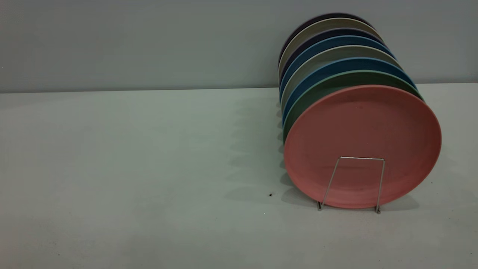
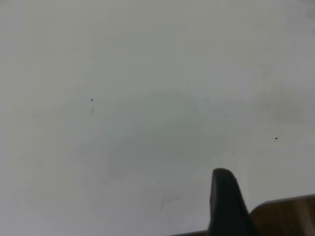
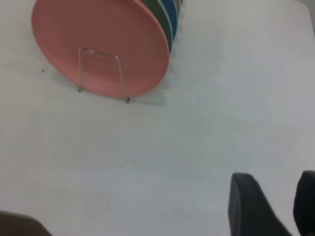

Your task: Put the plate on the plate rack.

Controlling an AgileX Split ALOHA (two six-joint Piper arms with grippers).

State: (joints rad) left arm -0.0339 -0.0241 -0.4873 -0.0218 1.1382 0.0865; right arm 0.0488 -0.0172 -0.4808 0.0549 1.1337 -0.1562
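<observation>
1. One salmon-pink plate [image 1: 362,138] stands on edge at the front of a row of upright plates, held in the plate rack [image 1: 353,183] on the right part of the table [image 1: 130,168].
2. One thin wire loop of the rack crosses the lower face of the pink plate; its two feet rest on the table.
3. Directly behind the pink one stands a green plate [image 1: 317,89], then blue plates [image 1: 317,73], beige ones and darker ones farther back.
4. The right pincer [image 3: 275,206] is away from the rack, over bare table, its two dark fingers apart and grasping nothing.
5. The left pincer [image 2: 226,206] is over bare table; only one dark finger shows, but it is partly open.
</observation>
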